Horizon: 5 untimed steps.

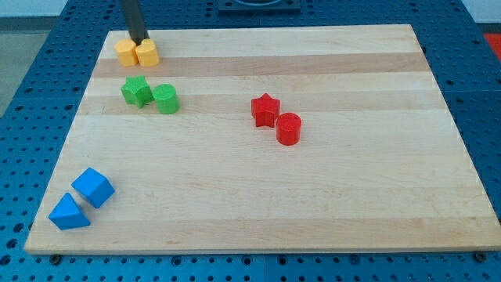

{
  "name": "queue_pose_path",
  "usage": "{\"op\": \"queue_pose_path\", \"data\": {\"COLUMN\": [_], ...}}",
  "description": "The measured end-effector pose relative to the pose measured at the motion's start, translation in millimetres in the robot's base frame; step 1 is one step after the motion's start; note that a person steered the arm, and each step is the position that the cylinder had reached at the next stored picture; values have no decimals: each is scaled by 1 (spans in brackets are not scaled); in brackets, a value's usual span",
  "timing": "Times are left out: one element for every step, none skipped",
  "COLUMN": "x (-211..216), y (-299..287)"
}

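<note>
Pale smooth wooden board [313, 196], matt coloured blocks, dark rod

My tip [139, 40] rests at the board's top left corner, just behind two yellow blocks and touching or nearly touching them. The left yellow block [125, 52] and the right yellow block [146, 53] sit side by side, touching; their shapes are hard to make out. Just below them a green star [136, 91] stands beside a green cylinder [166, 99], close together. Near the board's middle, well apart from my tip, a red star [265, 110] sits next to a red cylinder [289, 128]. At the bottom left, a blue cube [93, 187] lies beside a blue triangular block [69, 213].
</note>
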<state>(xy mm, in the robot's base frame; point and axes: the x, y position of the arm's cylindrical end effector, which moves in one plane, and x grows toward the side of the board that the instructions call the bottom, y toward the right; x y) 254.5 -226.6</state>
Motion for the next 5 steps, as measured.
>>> {"op": "queue_pose_path", "data": {"x": [29,12,9,42,85], "y": [26,48,65,80,91]}}
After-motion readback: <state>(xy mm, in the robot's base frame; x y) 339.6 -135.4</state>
